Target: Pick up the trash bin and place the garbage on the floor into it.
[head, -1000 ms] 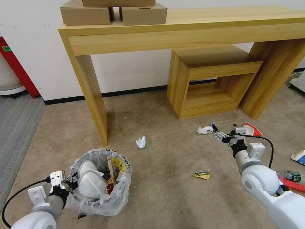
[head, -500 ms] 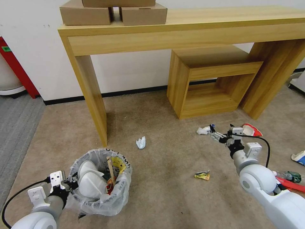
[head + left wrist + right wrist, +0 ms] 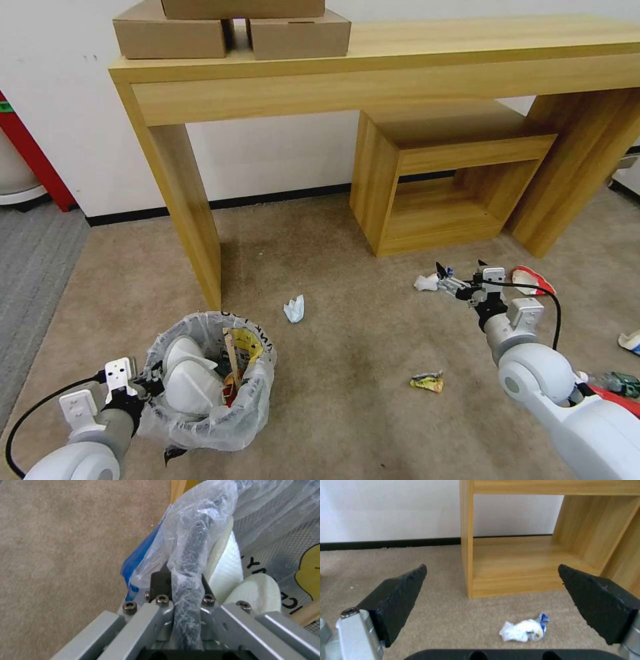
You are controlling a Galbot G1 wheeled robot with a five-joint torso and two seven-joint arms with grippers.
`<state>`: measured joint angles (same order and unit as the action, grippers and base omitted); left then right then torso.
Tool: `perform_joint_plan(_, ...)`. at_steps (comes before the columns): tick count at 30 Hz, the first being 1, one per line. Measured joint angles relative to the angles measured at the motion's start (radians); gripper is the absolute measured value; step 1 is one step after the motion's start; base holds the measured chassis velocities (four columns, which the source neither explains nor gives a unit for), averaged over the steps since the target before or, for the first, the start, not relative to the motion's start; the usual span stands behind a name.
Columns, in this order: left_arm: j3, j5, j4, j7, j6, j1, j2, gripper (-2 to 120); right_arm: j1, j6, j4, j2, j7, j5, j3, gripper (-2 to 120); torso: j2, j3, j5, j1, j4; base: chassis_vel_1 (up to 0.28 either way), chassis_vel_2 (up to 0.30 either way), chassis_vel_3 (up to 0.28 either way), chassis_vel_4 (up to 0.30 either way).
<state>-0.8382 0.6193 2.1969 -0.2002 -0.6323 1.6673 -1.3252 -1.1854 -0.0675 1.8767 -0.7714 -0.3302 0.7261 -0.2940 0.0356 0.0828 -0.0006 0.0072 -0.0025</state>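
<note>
Hovering wide-open right gripper (image 3: 491, 580) just short of crumpled wrapper (image 3: 524, 630), left gripper (image 3: 181, 580) clamping trash bin (image 3: 220, 427) rim.

We count one small round trash bin (image 3: 213, 393) lined with a crinkly translucent plastic bag. Inside it we see two white slippers (image 3: 190, 380) and one wooden stick (image 3: 231, 357). On the beige carpet floor (image 3: 347, 393) we count two crumpled white papers, one (image 3: 294, 309) near the table leg and one with blue print (image 3: 524, 630), one yellow crumpled wrapper (image 3: 427, 382), one red-and-white paper cup (image 3: 531, 279) and one green-labelled bottle (image 3: 617, 383). Three brown cardboard boxes (image 3: 300, 33) sit on the one long wooden tabletop (image 3: 467, 40).
</note>
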Motion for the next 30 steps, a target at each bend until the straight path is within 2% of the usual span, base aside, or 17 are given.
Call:
perform_joint_plan(12,0.002,0.002,-0.009,0.000,0.000,-0.007,0.001,1,0.010,0.009,-0.007,-0.002,0.007,-0.002,0.009,100,0.000,0.000,-0.0001,0.000,0.0000,-0.079,0.078,0.079,-0.074)
perform_joint_plan(22,0.004,0.002,-0.009,-0.004,-0.004,-0.005,0.005,1,0.014,0.006,-0.008,-0.002,0.011,0.002,0.011,100,0.000,0.000,0.0000,0.000,0.0000,0.000,0.000,0.000,0.000)
perform_joint_plan(30,0.010,0.049,0.010,-0.015,-0.027,0.003,0.021,1,0.014,0.017,-0.006,0.003,0.032,0.013,0.012,100,0.000,0.000,0.0000,0.000,0.0000,0.000,0.000,0.000,0.000)
